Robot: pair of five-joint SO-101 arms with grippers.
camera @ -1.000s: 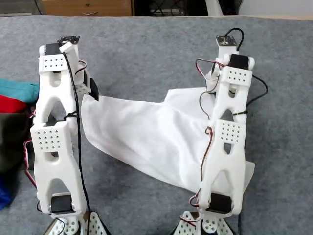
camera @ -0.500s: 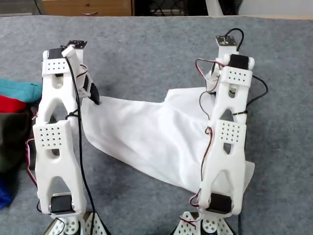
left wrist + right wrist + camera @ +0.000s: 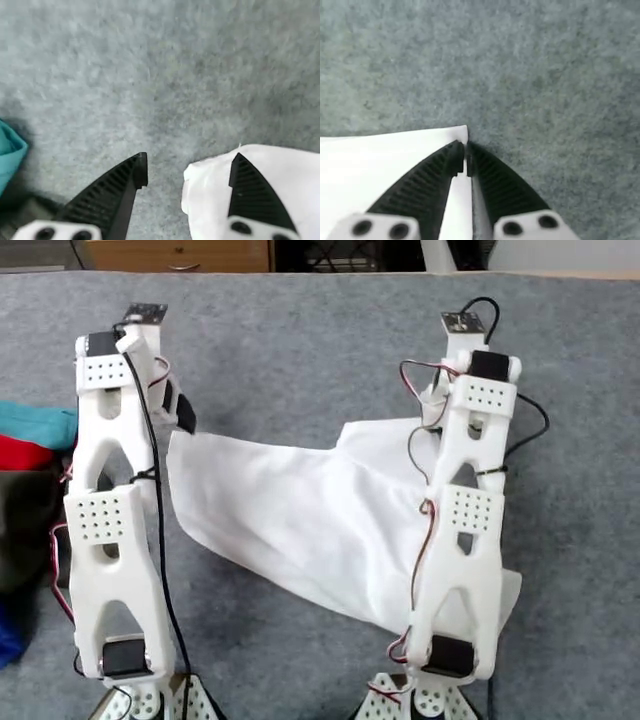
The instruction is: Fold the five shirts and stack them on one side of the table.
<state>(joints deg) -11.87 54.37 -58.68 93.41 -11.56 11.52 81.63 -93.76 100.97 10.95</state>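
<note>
A white shirt (image 3: 300, 515) lies spread and creased on the grey table between the two arms. My left gripper (image 3: 187, 167) is open at the shirt's left far corner (image 3: 210, 200); one finger is over the cloth and the other over bare carpet. In the high view the left gripper (image 3: 182, 415) sits just beyond that corner. My right gripper (image 3: 465, 156) is shut on the white shirt's edge (image 3: 385, 160) at the far right side, low on the table. The right arm (image 3: 468, 500) lies over the shirt's right part.
Folded shirts in teal (image 3: 38, 425), red (image 3: 20, 452) and dark grey (image 3: 25, 520) are stacked at the table's left edge, with a blue one (image 3: 8, 635) nearer the front. A wooden drawer unit (image 3: 180, 255) stands behind the table. The teal shirt (image 3: 10, 150) also lies beside the left gripper.
The left gripper dipped to the shirt's left corner, then pulled back toward the far side. The shirt and the right arm have stayed put.
</note>
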